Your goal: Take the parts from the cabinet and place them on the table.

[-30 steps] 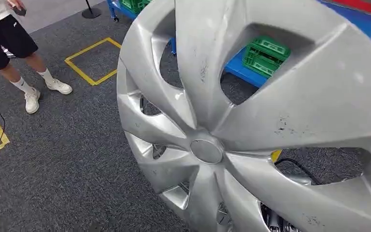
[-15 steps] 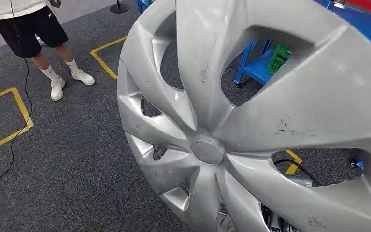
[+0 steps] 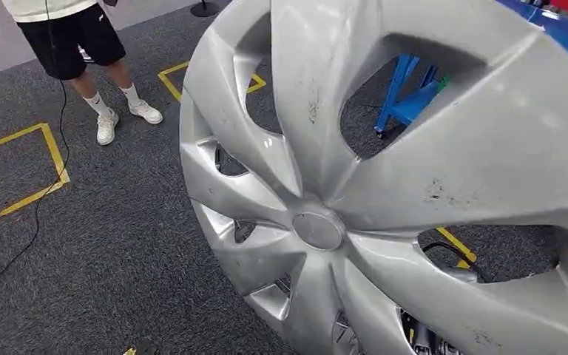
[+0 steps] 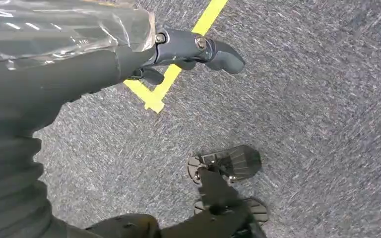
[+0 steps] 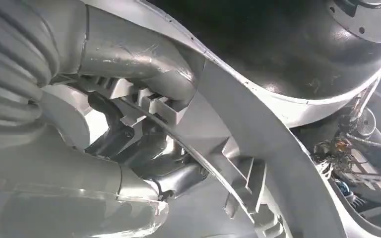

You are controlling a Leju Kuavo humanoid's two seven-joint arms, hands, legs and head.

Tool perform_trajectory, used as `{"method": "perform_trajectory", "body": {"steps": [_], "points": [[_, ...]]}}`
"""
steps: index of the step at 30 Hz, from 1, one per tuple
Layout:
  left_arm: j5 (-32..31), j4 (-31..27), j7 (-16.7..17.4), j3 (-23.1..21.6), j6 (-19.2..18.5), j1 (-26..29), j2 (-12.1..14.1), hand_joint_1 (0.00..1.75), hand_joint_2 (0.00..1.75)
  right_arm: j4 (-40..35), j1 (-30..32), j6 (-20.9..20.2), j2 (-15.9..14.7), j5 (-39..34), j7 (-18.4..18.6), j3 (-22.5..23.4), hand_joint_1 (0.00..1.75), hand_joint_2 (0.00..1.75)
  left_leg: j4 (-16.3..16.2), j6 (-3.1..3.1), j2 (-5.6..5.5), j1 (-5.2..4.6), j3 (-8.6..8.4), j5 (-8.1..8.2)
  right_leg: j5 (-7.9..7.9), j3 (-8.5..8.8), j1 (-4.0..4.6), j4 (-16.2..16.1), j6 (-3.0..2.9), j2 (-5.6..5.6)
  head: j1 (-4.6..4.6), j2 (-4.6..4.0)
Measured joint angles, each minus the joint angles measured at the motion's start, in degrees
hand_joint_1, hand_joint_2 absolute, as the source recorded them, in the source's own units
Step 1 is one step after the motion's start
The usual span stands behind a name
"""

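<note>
Silver wheel cover (image 3: 414, 185) is held up close before the head camera, over grey carpet (image 3: 103, 244) — face toward the camera, tilted, hub cap (image 3: 316, 231) low of centre. Round part; no long axis. Right robot hand (image 5: 144, 124) is clamped on its rim from behind. Left robot hand (image 4: 178, 54) hangs over the carpet, fingers extended, holding nothing. A person (image 3: 81, 44) stands near yellow floor tape (image 3: 22, 200) — well apart.

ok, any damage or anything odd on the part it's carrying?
Hubcap has dark scuffs on its face, near the centre spoke and on the right spoke; no cracks visible. It blocks most of the head view. Right hand grips its rim.
</note>
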State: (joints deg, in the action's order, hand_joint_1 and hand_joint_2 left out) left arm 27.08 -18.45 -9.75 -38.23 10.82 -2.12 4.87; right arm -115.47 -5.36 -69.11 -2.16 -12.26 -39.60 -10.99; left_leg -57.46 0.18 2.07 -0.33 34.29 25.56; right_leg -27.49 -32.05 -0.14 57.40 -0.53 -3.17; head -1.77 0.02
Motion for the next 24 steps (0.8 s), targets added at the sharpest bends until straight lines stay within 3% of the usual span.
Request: {"method": "perform_trajectory", "body": {"steps": [2, 3, 4, 5, 7, 8, 9, 10, 12, 13, 14, 17, 18, 19, 20, 22, 23, 24], "points": [[0.00, 0.02, 0.00, 0.02, 0.00, 0.21, 0.15, 0.00, 1.75, 0.00, -0.04, -0.02, 0.00, -0.02, 0.00, 0.00, 1.75, 1.75, 0.21, 0.61, -0.76, -0.21, 0.11, -0.08, -0.03, 0.23, -0.15, -0.27, 0.50, -0.73, -0.04, 0.00], [0.00, 0.02, 0.00, 0.04, 0.00, 0.19, 0.20, 0.00, 1.75, 0.00, -0.05, -0.02, 0.00, -0.09, 0.00, 0.02, 1.75, 1.75, 1.13, 1.19, -1.26, 0.37, -0.92, -0.67, -0.42, -0.13, -0.10, 0.08, 0.77, -0.66, -0.04, 0.02], [-0.02, 0.02, -0.04, 0.04, 0.00, 0.20, 0.13, 0.00, 1.75, 0.02, -0.06, -0.02, -0.02, -0.07, 0.00, 0.04, 1.75, 1.75, 1.43, 1.44, -1.57, 0.28, -1.18, -0.85, -1.17, -0.56, -0.28, 1.55, 0.72, 0.60, 0.22, 0.00], [-0.04, 0.00, 0.00, 0.04, 0.00, 0.05, 0.13, 0.00, 1.75, 0.02, -0.08, -0.02, -0.02, -0.18, 0.00, 0.13, 1.75, 1.75, 1.42, 1.68, -2.00, 0.37, -1.17, -0.95, -2.99, -2.24, -0.33, 5.15, 0.35, 1.75, 0.22, 0.00], [-0.04, 0.02, 0.00, 0.04, 0.00, -0.05, 0.13, 0.00, 1.75, 0.09, 0.01, -0.04, -0.11, -0.17, 0.00, 0.31, 1.75, 1.75, 1.39, 1.78, -2.97, 0.35, -1.13, -0.91, -6.62, -7.26, -0.35, 15.12, 0.02, 2.66, 0.39, 0.00], [-0.04, 0.02, 0.00, 0.04, 0.00, 0.00, 0.13, 0.00, 1.75, 0.13, 0.07, -0.04, -0.11, -0.13, 0.00, 0.31, 1.75, 1.75, 1.37, 1.79, -3.48, 0.34, -1.11, -0.90, -7.31, -9.15, -0.35, 18.48, 0.27, 2.76, 0.44, 0.00], [-0.04, 0.02, 0.00, 0.04, -0.02, 0.03, 0.13, 0.00, 1.75, 0.18, 0.18, -0.04, -0.15, -0.13, 0.00, 0.37, 1.75, 1.75, 1.36, 1.77, -4.03, 0.36, -1.13, -0.89, -6.88, -9.60, -0.41, 18.72, 0.61, 2.77, 0.42, 0.00], [-0.04, 0.02, 0.00, 0.04, -0.04, 0.04, 0.11, 0.00, 1.75, 0.20, 0.20, -0.04, -0.18, -0.13, 0.00, 0.42, 1.75, 1.75, 1.33, 1.75, -4.57, 0.41, -1.16, -0.88, -5.51, -8.75, -0.58, 16.39, 1.21, 2.77, 0.46, 0.00], [-0.04, 0.02, 0.00, 0.04, -0.09, 0.01, 0.00, 0.00, 1.75, 0.20, 0.16, -0.04, -0.17, -0.13, 0.00, 0.42, 1.75, 1.75, 0.93, 1.42, -5.79, 0.55, -1.23, -0.66, -0.92, -3.93, -1.12, 5.67, 2.50, 3.34, 0.48, 0.00], [-0.04, 0.02, 0.00, 0.04, -0.09, 0.03, -0.02, 0.00, 1.75, 0.20, 0.13, -0.07, -0.17, -0.13, 0.00, 0.42, 1.75, 1.75, 0.59, 1.07, -6.31, 0.55, -1.01, -0.44, 0.57, -1.84, -1.50, 1.00, 2.71, 4.71, 0.59, 0.00], [-0.04, 0.02, 0.00, 0.07, -0.09, 0.04, 0.00, 0.00, 1.75, 0.24, 0.10, -0.11, -0.15, -0.13, 0.00, 0.42, 1.75, 1.75, 0.06, 0.56, -6.67, 0.21, -0.75, -0.09, 0.82, -1.37, -1.11, 0.82, 1.89, 4.61, 0.64, 0.00], [-0.04, 0.02, 0.00, 0.07, -0.11, 0.40, 0.00, 0.00, 1.75, 0.26, -0.06, -0.15, -0.18, -0.11, 0.00, 0.42, 1.75, 1.75, 0.26, -0.10, -7.09, 0.63, -0.50, -0.25, 0.96, -1.63, -0.63, 0.94, 0.83, 3.97, 0.61, 0.00], [-0.04, 0.02, 0.00, 0.07, -0.11, 0.43, 0.06, 0.00, 1.75, 0.26, -0.14, -0.15, -0.15, -0.13, 0.00, 0.42, 1.75, 1.75, -0.03, -0.40, -7.08, 0.72, -0.40, 0.07, 1.14, -1.46, -1.20, 0.63, 0.37, 3.62, 0.61, 0.00], [-0.04, 0.02, 0.00, 0.07, -0.11, 0.46, -0.04, 0.00, 1.75, 0.26, -0.24, -0.15, -0.15, -0.13, 0.00, 0.42, 1.75, 1.75, -1.11, -0.69, -5.37, 0.64, 0.16, 0.83, 1.12, -1.33, -1.10, 0.63, 0.07, 3.39, 0.52, 0.00], [-0.04, 0.02, 0.00, 0.07, -0.07, 0.33, -0.04, 0.00, 1.75, 0.26, -0.22, -0.15, -0.11, -0.15, 0.00, 0.42, 1.75, 1.75, -4.19, -0.96, -3.90, 0.69, 1.47, 2.67, 0.95, -1.20, -1.02, 0.63, -0.29, 3.10, 0.19, 0.00], [-0.04, 0.02, 0.00, 0.09, -0.07, 0.19, 0.00, 0.00, 1.75, 0.26, -0.22, -0.15, -0.09, -0.15, 0.00, 0.42, 1.75, 1.75, -13.71, -1.32, -2.85, 0.96, 6.10, 6.94, 0.83, -1.19, -0.70, 0.65, -0.50, 2.44, 0.22, 0.00], [-0.04, 0.02, 0.00, 0.07, -0.13, 0.26, -0.09, 0.00, 1.75, 0.28, -0.18, -0.15, -0.09, -0.11, 0.00, 0.42, 1.75, 1.75, -17.59, -1.40, -2.77, 1.00, 8.10, 8.06, 0.78, -1.19, -0.61, 0.65, -0.57, 2.02, 0.24, 0.00], [-0.04, 0.02, 0.02, 0.04, -0.13, 0.33, -0.13, 0.00, 1.75, 0.28, -0.16, -0.15, -0.09, -0.09, 0.00, 0.39, 1.75, 1.75, -18.73, -1.39, -2.77, 1.01, 8.85, 7.83, 0.71, -1.15, -0.52, 0.65, -0.60, 1.68, 0.22, 0.00]]}}
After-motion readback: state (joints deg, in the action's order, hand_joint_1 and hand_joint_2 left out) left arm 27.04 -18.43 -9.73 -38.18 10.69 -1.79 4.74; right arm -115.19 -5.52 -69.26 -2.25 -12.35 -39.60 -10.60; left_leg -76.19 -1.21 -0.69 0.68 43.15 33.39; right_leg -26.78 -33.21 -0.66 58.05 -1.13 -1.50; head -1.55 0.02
